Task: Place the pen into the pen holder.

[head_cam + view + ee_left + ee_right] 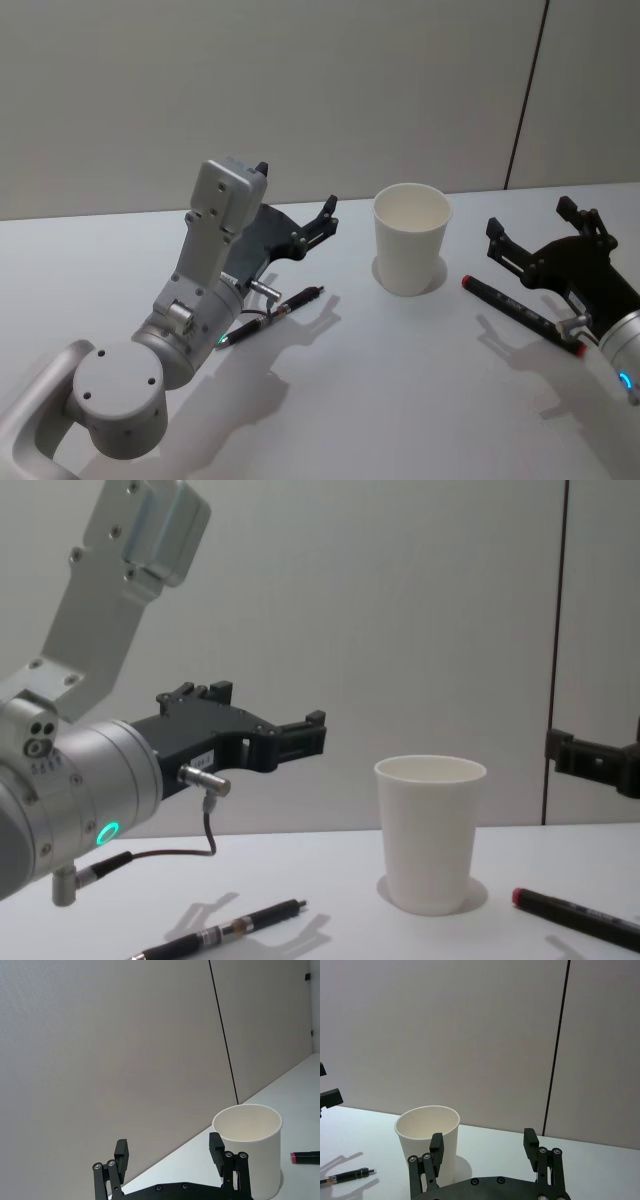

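One cup (412, 240) stands near the surface's (400, 400) far edge, between two pens: a slim pen (272, 315) left, a red-tipped pen (520, 312) right. Left claw (322, 222) and right claw (535, 225) hover open, empty.

In the head view the rear of the black pen (290, 305) lies hidden under the left arm (200, 270). The nearer end of the red-capped pen (515, 308) passes beneath the body of the right gripper (531, 218), whose arm runs off the right edge. The chest view cuts the black pen at its lower edge and both the red-capped pen and the right gripper at its right edge. In each wrist view a gripper finger covers part of the pen holder (417, 1137) wall, and the print on either pen is too small to read.
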